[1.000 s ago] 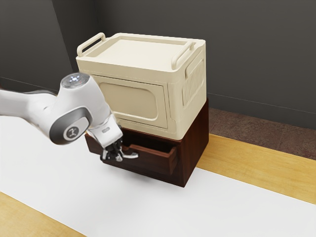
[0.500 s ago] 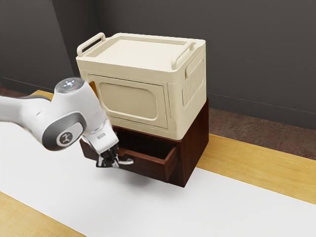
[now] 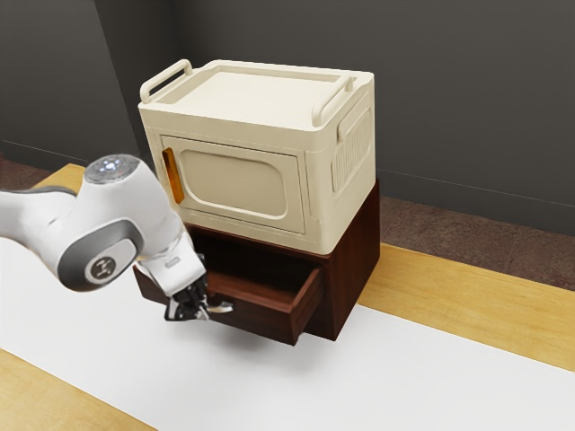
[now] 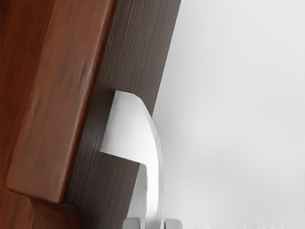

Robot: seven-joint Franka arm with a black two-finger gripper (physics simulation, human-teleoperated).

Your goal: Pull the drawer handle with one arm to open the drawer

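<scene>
1. Your gripper is at the drawer's front, its two fingertips apparently pinching the metal handle from both sides.
2. Behind the handle, you have the brown drawer pulled partly out of its cabinet.
3. Above, a cream box sits on the cabinet.

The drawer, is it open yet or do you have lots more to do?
Lots looks done: the drawer sticks out from the dark cabinet, and you can see inside it. In hand now is the pulling, with my gripper at the silver handle. Maybe a bit more pulling is left; I can't tell how far the drawer goes.
</scene>
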